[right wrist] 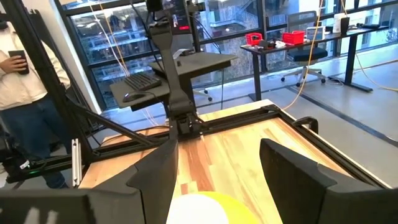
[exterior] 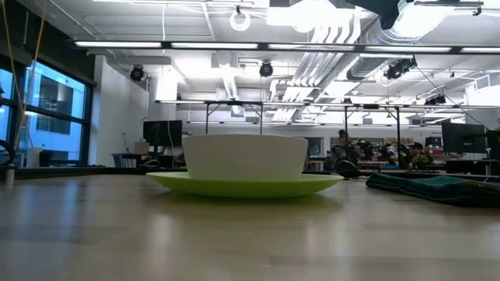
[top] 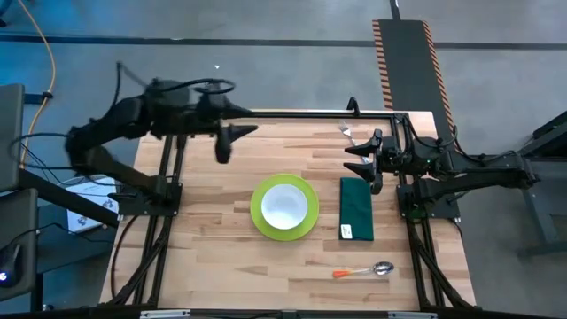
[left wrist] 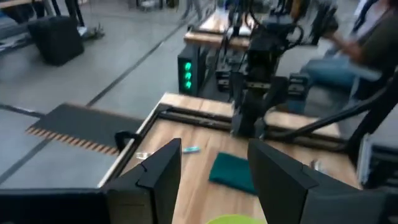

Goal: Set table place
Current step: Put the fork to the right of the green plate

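At the left of the wooden surface point(top: 213, 257), seen from above, the left end effector point(top: 232, 140) hangs in the air over the far-left part of the planks, its 2 fingers apart and nothing between them. In the left wrist view those 2 dark fingers point(left wrist: 160, 173) stand well apart with bare wood, the folded cloth and the plate's rim showing past them.

Toward the middle lies the lime-green plate point(top: 260, 217), flat on the surface, with the white bowl point(top: 283, 206) sitting upright in its centre. The low view shows the bowl point(exterior: 244, 157) resting on the plate point(exterior: 244, 185), the plate's rim reaching out past the bowl on both sides.

Just to the right of the plate, not touching it, the dark green napkin point(top: 356, 208) lies folded as a long strip running from far to near, with a small pale label at its near end. In the low view it is a low dark heap point(exterior: 434, 188) at the right.

Nearer the front edge, right of centre, the spoon point(top: 363, 270) lies crosswise, orange handle to the left and silver bowl to the right, well apart from the plate.

At the far right corner the fork point(top: 347, 133) lies on the wood, close beside the right end effector point(top: 361, 161), which hovers above the napkin's far end with its 2 fingers spread wide and empty.
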You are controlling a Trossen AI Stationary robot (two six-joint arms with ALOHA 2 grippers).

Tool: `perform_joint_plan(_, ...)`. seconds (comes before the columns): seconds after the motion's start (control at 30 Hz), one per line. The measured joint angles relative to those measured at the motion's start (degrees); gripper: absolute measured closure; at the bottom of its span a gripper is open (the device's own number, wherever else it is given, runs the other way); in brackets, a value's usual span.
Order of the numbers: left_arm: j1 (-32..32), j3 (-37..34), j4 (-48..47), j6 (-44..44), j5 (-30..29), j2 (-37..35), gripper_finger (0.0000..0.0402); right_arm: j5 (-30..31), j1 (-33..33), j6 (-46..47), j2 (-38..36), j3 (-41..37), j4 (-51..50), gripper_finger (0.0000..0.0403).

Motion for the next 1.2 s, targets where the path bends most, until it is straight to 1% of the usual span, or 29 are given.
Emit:
perform_joint_plan(0.1, 0.00, -13.24, 9.87, -2.35, 0.46, -7.80, 0.0227, 0.01, 0.00, 0.00, 0.00, 0.00, 0.00, 0.0183)
perform_joint_plan(0.2, 0.00, -26.75, 21.28, -4.35, 3.77, -14.62, 0.0227, -0.01, 0.02, -0.02, 0.02, 0.00, 0.00, 0.0183)
perform_joint_plan(0.3, 0.00, -38.57, 33.46, -4.74, 7.35, -20.26, 0.0227, 0.00, 0.00, -0.02, 0.02, 0.00, 0.14, 0.0183)
perform_joint_plan(0.4, -0.03, -47.25, 42.53, -5.90, 8.37, -24.27, 0.0227, 0.01, 0.00, -0.02, 0.00, 0.00, 0.47, 0.0183)
perform_joint_plan(0.47, -0.01, -50.95, 45.40, -7.17, 8.30, -25.95, 0.0227, 0.01, 0.00, -0.02, 0.02, 0.00, 0.68, 0.0183)
perform_joint_plan(0.6, 0.00, -53.91, 46.68, -7.12, 7.71, -27.40, 0.0227, 0.01, 0.00, 0.04, 0.00, 0.00, 0.76, 0.0183)
perform_joint_plan(0.73, 0.00, -53.98, 46.83, -7.10, 7.69, -27.30, 0.0227, 0.01, 0.00, 0.08, 0.00, 0.00, 0.79, 0.0183)
perform_joint_plan(0.9, 0.00, -53.98, 47.05, -7.39, 6.28, -27.30, 0.0227, 0.01, 0.00, -0.02, 0.02, 0.00, 0.87, 0.0183)
perform_joint_plan(1.2, 0.00, -53.98, 46.99, -7.18, 6.03, -27.30, 0.0227, 0.01, 0.00, -0.02, 0.01, 0.00, 0.90, 0.0183)
